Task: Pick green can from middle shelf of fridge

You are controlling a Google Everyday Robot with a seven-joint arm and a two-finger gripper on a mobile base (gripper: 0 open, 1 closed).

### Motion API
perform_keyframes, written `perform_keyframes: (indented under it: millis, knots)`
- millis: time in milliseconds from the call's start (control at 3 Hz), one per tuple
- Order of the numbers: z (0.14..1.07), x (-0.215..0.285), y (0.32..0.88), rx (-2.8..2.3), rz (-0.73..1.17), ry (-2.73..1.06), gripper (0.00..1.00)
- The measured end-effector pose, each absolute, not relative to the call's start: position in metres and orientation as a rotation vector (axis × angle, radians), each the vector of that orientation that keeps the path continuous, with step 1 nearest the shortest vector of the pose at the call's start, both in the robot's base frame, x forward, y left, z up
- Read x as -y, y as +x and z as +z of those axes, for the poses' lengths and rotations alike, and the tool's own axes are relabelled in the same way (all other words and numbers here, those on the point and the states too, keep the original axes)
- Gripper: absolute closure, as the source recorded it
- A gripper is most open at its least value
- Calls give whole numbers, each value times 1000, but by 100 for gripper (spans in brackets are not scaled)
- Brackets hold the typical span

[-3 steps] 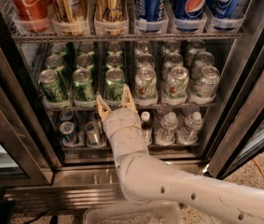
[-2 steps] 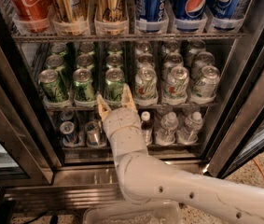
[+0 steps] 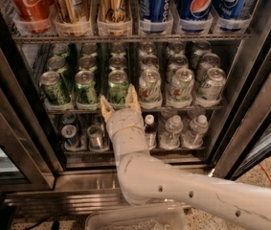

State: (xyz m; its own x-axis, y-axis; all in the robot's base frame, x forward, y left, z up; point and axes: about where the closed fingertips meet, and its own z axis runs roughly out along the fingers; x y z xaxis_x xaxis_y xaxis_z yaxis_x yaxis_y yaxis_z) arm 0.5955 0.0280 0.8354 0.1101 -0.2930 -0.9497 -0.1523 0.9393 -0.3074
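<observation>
The fridge [image 3: 15, 143] stands open in the camera view. Its middle shelf [image 3: 183, 108] holds rows of green cans on the left and whitish cans [image 3: 180, 86] on the right. The front green can [image 3: 118, 85] of the third lane stands upright at the shelf's edge. My gripper [image 3: 119, 102] is open just below and in front of that can. One tan fingertip [image 3: 105, 107] sits at the can's lower left and the other at its lower right. The base of the can shows between them. Whether they touch it I cannot tell.
The rack above carries red, gold and blue cans [image 3: 196, 4]. Below the middle shelf are small silver cans [image 3: 70, 135] and small bottles [image 3: 173, 131]. Two more front green cans [image 3: 53, 87] stand left of the gripper. Dark door frames [image 3: 250, 104] flank the opening. My white arm [image 3: 183, 190] enters from the lower right.
</observation>
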Motion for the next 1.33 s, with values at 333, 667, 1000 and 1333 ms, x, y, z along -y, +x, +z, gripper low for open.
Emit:
perform_keyframes:
  millis: [333,667,1000,1333]
  knots:
    - [837,-24,605,-1467,-121,-339,31]
    - [841,-21,613,-1460,-120,-300,31]
    - [842,-20,618,-1464,-109,-266,32]
    - [841,-24,621,-1476,-77,-243,35]
